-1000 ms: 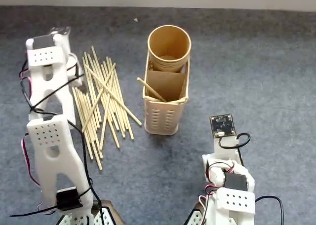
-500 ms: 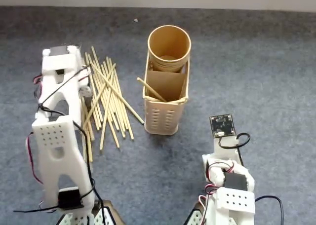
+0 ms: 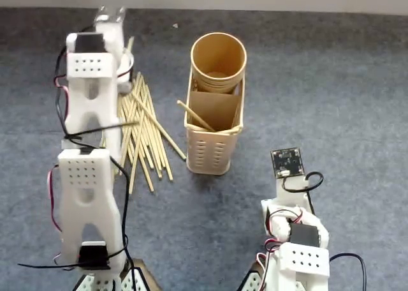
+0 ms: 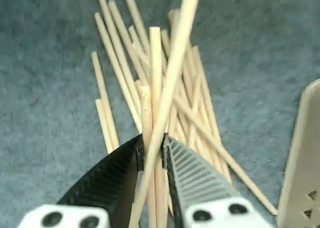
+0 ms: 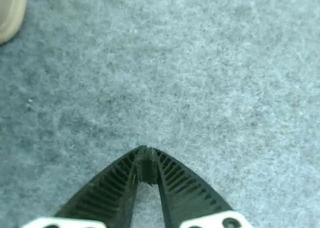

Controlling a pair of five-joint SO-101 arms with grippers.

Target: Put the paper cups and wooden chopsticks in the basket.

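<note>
Left gripper [image 4: 152, 153]: jaws clamped on a few chopsticks, held tilted over the pile [image 3: 143, 138] on the table [image 3: 331, 99]. Basket [image 3: 213, 150] is just right of the pile, with a cup [image 3: 220, 80] in its far compartment and a stick [image 3: 194, 115] leaning in the near one. Right gripper [image 5: 146, 165]: closed, empty, over bare table.

Readable text: none in any of the views.
Marks on the camera board [image 3: 287, 162]: small pale specks on its dark face, too small to read.
Wall of the basket [image 3: 210, 156]: rows of cut-out holes, not letters or numbers.
</note>
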